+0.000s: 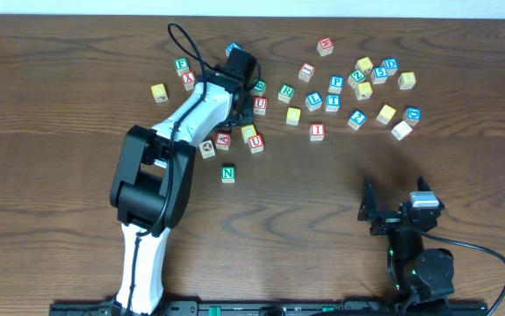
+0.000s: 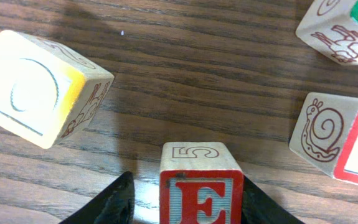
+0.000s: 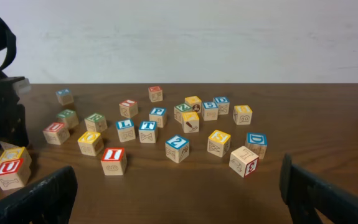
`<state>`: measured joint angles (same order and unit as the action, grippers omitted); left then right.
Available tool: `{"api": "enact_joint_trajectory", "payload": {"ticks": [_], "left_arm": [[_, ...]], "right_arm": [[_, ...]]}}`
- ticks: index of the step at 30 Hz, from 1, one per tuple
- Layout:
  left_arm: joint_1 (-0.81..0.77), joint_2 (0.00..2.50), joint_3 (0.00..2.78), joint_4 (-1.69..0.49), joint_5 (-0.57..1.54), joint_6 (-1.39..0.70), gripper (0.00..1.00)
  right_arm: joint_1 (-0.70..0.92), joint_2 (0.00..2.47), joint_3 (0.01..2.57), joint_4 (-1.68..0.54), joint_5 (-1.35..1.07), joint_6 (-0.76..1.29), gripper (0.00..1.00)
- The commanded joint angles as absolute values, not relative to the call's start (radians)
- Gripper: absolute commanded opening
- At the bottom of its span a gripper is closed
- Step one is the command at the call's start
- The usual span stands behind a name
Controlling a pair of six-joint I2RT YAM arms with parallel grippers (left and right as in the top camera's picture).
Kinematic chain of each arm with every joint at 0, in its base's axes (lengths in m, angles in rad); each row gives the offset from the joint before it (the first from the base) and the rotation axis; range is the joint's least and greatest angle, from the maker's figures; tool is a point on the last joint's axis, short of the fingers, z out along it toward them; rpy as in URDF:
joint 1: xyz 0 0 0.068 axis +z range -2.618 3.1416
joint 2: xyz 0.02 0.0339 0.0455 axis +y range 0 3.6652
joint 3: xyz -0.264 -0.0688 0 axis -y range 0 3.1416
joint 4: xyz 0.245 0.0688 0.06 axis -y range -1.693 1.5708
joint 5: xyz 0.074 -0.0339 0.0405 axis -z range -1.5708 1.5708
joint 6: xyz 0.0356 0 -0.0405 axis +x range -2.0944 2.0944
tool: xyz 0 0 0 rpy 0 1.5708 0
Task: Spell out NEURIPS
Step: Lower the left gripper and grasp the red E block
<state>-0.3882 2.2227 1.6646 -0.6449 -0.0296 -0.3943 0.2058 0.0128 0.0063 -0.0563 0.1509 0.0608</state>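
Two arms are in view. Left arm [image 1: 186, 114] stretches from the near table edge out over the cubes, elbow raised, wrist bent down so the left gripper [image 2: 186, 176] points at the table [image 2: 185, 74]. Its jaws stand apart with the E cube [image 2: 200, 193] between them. The finger [image 2: 263, 208] on the wrist view's right is touching the cube's side or just off it. A strip of wood shows between the other finger and the cube, so the cube is not clamped.

E cube sits flat on the table, pale wood, with a red E in a red frame on the face toward the camera and an outlined 5 on a side face. Ahead of these jaws and to the view's right stands the U cube [image 2: 347, 146], with a red letter and a snail outline on its side, apart from the E cube. Ahead to the left a yellow-edged cube [image 2: 38, 87] lies turned cornerwise. N cube [image 1: 227, 174] stands alone behind the jaws, toward the arm's base.

Right arm [image 1: 419, 263] is folded low by the near edge. The right gripper [image 3: 176, 171] faces the scattered cubes with its jaws spread wide; the I cube [image 3: 113, 160] is just ahead of them to the left, and the P cube [image 3: 158, 116] is farther ahead
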Motion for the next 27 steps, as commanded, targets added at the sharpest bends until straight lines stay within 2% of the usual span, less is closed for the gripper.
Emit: {"api": "enact_joint_trajectory", "payload": {"ticks": [1,4,15,20,25,27], "left_arm": [[-0.385,2.243,1.663,-0.642,-0.038,-0.398,0.42],[-0.385,2.243,1.663,-0.641,-0.038,-0.398,0.34],[-0.385,2.243,1.663,-0.617,-0.038,-0.398,0.33],[-0.385,2.243,1.663,-0.621,-0.038,-0.398,0.24],[-0.385,2.240,1.669,-0.648,-0.034,-0.398,0.22],[-0.385,2.236,1.678,-0.659,-0.034,-0.397,0.19]], "right_arm": [[0.199,0.010,0.006,-0.060,0.158,0.073,0.99],[0.199,0.010,0.006,-0.060,0.158,0.074,0.99],[0.199,0.010,0.006,-0.060,0.158,0.073,0.99],[0.199,0.010,0.006,-0.060,0.158,0.073,0.99],[0.199,0.010,0.006,-0.060,0.158,0.073,0.99],[0.199,0.010,0.006,-0.060,0.158,0.074,0.99]]}}
